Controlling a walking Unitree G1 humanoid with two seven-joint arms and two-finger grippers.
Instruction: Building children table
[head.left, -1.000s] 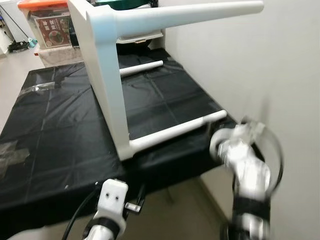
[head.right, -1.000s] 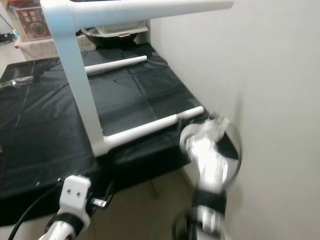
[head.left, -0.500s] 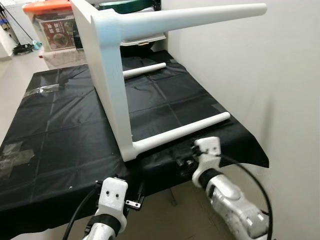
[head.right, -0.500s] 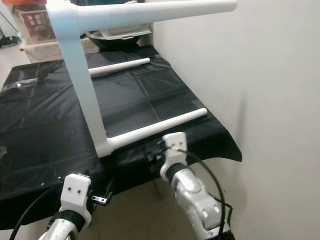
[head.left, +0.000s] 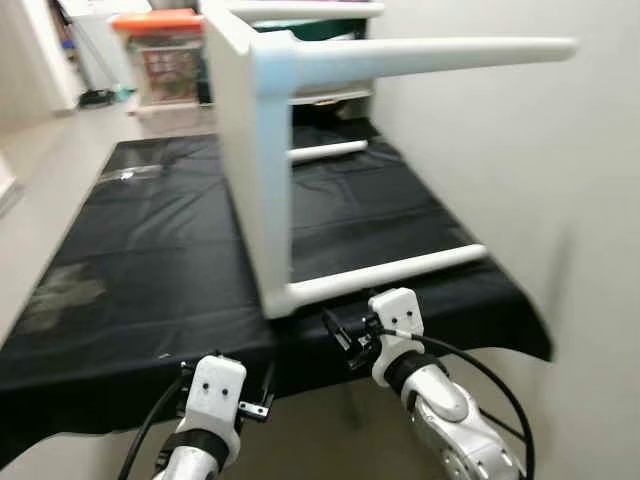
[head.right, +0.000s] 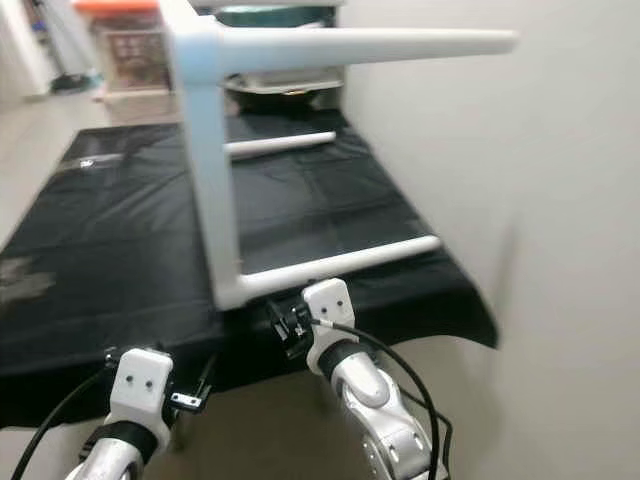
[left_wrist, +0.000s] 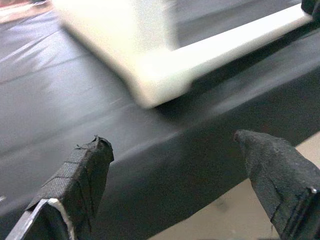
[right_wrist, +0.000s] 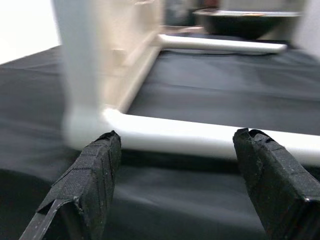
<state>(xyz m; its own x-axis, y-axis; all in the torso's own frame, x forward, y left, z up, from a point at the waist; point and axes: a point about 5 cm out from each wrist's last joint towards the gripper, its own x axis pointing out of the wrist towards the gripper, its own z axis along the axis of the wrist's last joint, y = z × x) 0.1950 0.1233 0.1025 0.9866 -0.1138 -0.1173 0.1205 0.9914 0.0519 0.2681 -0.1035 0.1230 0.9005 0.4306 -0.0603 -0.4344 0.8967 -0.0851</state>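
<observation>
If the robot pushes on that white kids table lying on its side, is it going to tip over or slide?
The white table rests on its tabletop edge and two legs, so it looks likely to tip if pushed high up. The black cover looks smooth and wrinkled, so it may slide or bunch. The table probably stays rigid. The right gripper, open, faces the lower leg.

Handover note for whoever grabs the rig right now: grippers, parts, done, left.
Right gripper: open, holding nothing, at the near edge of the black-covered bench, aimed at the lower near leg.
Left gripper: open, holding nothing, low at the same edge, near the table's corner.
White children's table: lying on its side on the bench, legs pointing toward the wall.
Done: four legs seen fitted. Left: stand it upright.
</observation>
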